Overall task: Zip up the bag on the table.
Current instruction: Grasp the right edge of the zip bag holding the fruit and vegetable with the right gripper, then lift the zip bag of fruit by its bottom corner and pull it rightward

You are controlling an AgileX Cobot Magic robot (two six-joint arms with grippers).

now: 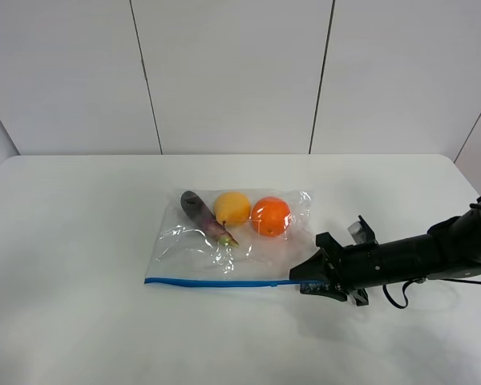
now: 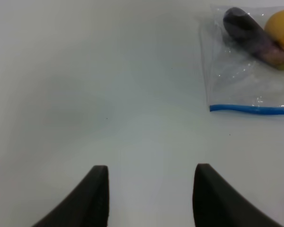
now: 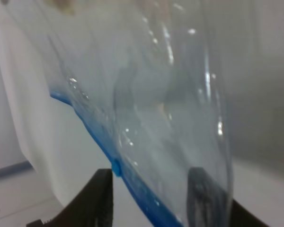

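Exterior high view: the bag [image 1: 224, 241] is seen lying flat on the table [image 1: 80, 265], about the middle of it. Its blue zip strip [image 1: 216, 282] is turned toward the near edge. An eggplant [image 1: 200, 215], a yellow fruit [image 1: 232, 208] and an orange [image 1: 270, 216] are lined up from left to right inside the far part of the bag.

The right gripper [image 1: 309, 283] is brought in low from the right, and its tip is placed at the right end of the zip strip, at the bag's near right corner. In the right wrist view its two dark fingers [image 3: 103, 191] are held apart, with the blue strip [image 3: 116, 166] and the crinkled clear film [image 3: 156, 109] passing between them (one finger is seen only through the plastic). Whether either pad is pressed against the film cannot be told.

In the left wrist view the left gripper [image 2: 150, 172] is held over bare tabletop [image 2: 85, 94] with its fingers spread wide and nothing between them. The bag's near left corner [image 2: 236, 80] is seen well apart from it, to the far right, with the left end of the strip [image 2: 248, 109] and the eggplant [image 2: 251, 33] in view. This gripper is not shown in the exterior high view.
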